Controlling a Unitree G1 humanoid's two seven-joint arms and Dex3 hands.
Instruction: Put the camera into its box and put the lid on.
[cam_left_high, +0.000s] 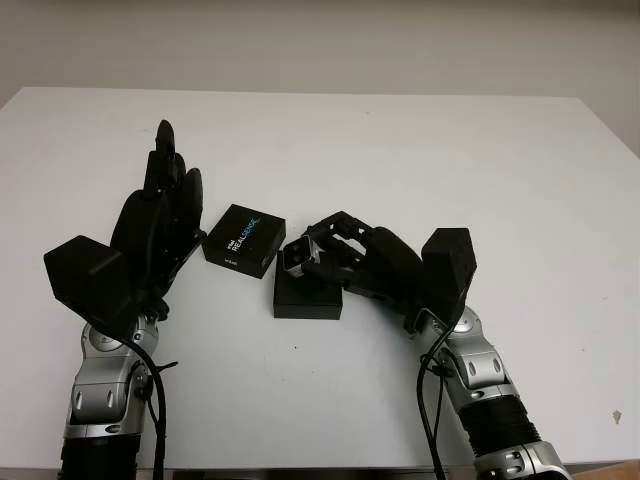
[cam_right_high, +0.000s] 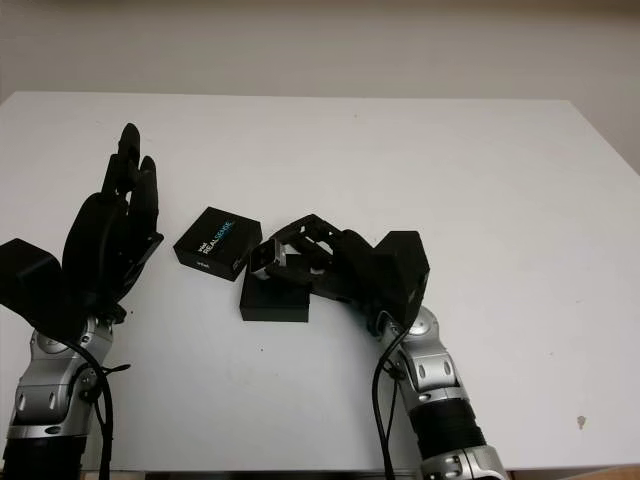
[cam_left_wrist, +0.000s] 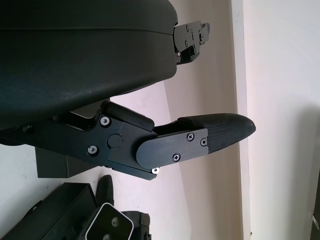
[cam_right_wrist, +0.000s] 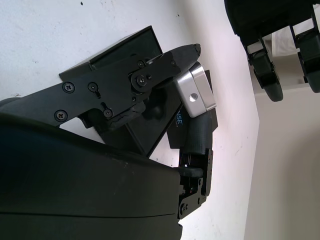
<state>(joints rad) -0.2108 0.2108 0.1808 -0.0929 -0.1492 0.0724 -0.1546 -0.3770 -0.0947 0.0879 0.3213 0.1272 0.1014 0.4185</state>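
Left eye view, table (cam_left_high: 420, 170): carrying everything, under both my hands.
Left hand (cam_left_high: 160, 225): I am holding it raised and open, lid (cam_left_high: 243, 240) just beside its fingers.
Box (cam_left_high: 308, 298): sitting below my right fingertips.
Right hand (cam_left_high: 345, 255): I am clasping the camera (cam_left_high: 297, 257) by its ends, over the box.
Handling, my guess: rigid, smooth metal, slippery; lens face fragile.
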